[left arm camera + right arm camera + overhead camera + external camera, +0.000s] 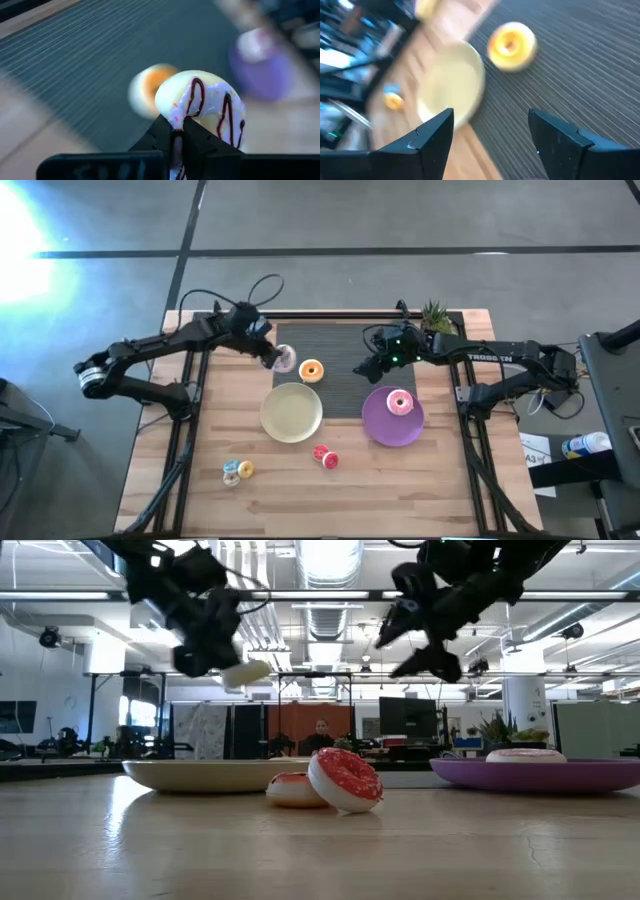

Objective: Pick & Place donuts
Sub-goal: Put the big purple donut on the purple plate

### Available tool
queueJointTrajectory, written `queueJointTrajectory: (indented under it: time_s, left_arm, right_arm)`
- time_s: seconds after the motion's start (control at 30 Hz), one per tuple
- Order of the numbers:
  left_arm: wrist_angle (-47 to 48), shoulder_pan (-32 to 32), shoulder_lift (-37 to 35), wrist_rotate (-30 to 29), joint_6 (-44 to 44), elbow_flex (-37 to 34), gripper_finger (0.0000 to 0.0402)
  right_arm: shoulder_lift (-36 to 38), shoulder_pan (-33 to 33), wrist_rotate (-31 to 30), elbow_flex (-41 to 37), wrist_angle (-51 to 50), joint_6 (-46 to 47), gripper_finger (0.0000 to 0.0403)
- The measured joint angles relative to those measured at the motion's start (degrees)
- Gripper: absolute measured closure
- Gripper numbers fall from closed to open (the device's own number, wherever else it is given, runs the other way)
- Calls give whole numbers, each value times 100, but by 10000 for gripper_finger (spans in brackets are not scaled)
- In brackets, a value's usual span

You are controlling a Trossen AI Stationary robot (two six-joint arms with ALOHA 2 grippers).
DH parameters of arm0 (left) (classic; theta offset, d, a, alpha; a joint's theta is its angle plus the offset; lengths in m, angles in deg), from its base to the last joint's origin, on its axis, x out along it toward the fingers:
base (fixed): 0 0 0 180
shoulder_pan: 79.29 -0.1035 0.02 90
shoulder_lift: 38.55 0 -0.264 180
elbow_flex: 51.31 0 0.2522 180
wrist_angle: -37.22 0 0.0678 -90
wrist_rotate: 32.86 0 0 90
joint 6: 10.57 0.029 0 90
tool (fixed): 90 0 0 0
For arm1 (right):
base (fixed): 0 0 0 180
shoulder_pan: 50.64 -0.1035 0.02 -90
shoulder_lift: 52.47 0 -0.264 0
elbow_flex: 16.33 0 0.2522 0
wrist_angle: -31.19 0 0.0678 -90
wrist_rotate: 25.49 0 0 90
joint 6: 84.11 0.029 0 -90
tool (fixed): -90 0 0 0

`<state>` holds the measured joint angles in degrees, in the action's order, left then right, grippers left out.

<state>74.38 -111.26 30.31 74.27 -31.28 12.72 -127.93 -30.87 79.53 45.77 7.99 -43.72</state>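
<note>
Held a whitish donut (284,360) clamped in left gripper (276,358) high over dark mat's left edge; right gripper (368,367), fingers apart, farther off.

Several donuts (311,371), two plates (291,413), two grippers (268,352), one dark mat (340,345), one plant (435,315)

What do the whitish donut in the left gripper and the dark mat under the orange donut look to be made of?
The whitish donut, shut in the left gripper, looks like moulded plastic: smooth, slightly glossy, with painted brown drizzle and sprinkles. The dark mat seems woven or ribbed vinyl or fabric, matte, judging by its fine parallel ridges. The orange donut lies on it.
</note>
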Motion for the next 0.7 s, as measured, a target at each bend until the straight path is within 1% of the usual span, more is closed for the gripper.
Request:
queueJointTrajectory:
  time_s: [0.07,0.2,0.33,0.53,0.7]
  left_arm:
    - [-436,119,183,220,-111,106,400]
    - [-834,411,621,215,-5,280,400]
    - [-1106,805,1056,-81,222,462,401]
    - [-1712,1238,1685,-197,385,926,401]
    - [-1708,1329,2178,-215,461,1375,401]
  right_arm:
    - [-107,0,2,1,390,145,156]
    - [-304,0,5,0,875,318,148]
    - [-477,2,26,0,1186,654,132]
    - [-704,-2,196,0,1468,1001,107]
    - [-728,0,197,0,1481,1028,93]
